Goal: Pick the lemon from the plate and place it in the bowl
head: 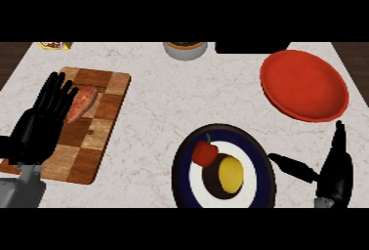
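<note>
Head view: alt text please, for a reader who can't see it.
A yellow lemon and a red pepper lie on a dark-rimmed plate; the open right hand hovers beside it. A red bowl sits behind; the open left hand rests over a cutting board.

left hand (36,128): black, long slim fingers, glossy
left forearm (20,190): pale grey, boxy
right hand (333,168): black, thin pointed fingers, shiny thumb
right wrist (324,202): small grey patch

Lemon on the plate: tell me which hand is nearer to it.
Right. The right hand is open just right of the lemon, beside the plate; the left hand rests far left.
</note>
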